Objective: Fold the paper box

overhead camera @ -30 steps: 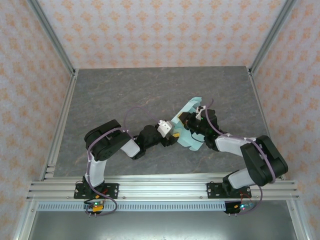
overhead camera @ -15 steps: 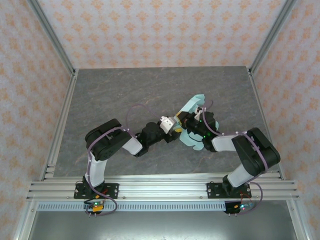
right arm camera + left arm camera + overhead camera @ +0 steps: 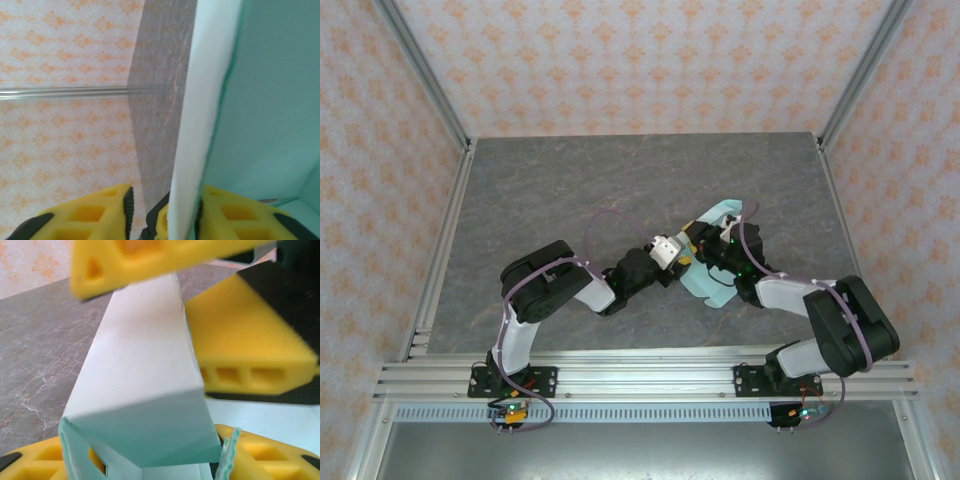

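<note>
Paper box (image 3: 703,285) well inside table (image 3: 540,190) edges.

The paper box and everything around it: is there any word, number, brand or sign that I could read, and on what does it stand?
No text can be read anywhere.
The paper box: plain mint card, unprinted, also close up in the wrist views.
The wallpaper: only an orange ornament, no letters.
The left arm and the right arm: any marks are too small to tell.

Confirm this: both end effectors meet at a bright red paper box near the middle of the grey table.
Wrong colour: the paper box is pale mint-blue, not red, as the top external view shows. The rest stands.
</note>
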